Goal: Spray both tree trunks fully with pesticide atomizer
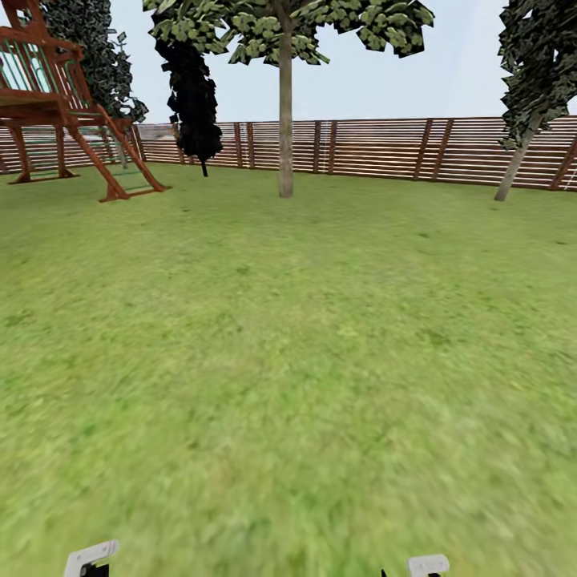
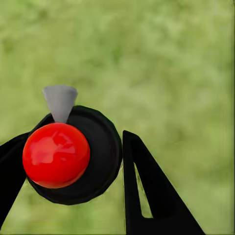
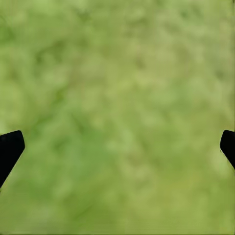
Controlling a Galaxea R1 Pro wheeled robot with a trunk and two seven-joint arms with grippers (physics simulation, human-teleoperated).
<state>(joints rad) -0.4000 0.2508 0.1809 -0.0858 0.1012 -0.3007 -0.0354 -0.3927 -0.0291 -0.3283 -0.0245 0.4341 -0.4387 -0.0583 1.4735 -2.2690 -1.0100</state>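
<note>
My left gripper [image 2: 73, 152] is shut on the pesticide atomizer [image 2: 73, 161], a black round body with a glossy red ball on top and a grey cone nozzle [image 2: 59, 102]. It hangs over blurred grass. My right gripper [image 3: 120, 142] is open, with only lawn between its black fingertips [image 3: 10, 147]. Far ahead across the garden lawn stands a tree with a straight pale trunk [image 1: 285, 128]. A second tree with a thinner leaning grey trunk [image 1: 513, 172] stands at the far right by the fence. The pesticide is out of view.
A brown slatted fence [image 1: 377, 148] closes the back of the lawn. A red-brown wooden playhouse with a ladder [image 1: 72, 112] stands at the far left, with a dark narrow tree [image 1: 195, 104] beside it. Open grass [image 1: 288, 361] stretches from me to the trees.
</note>
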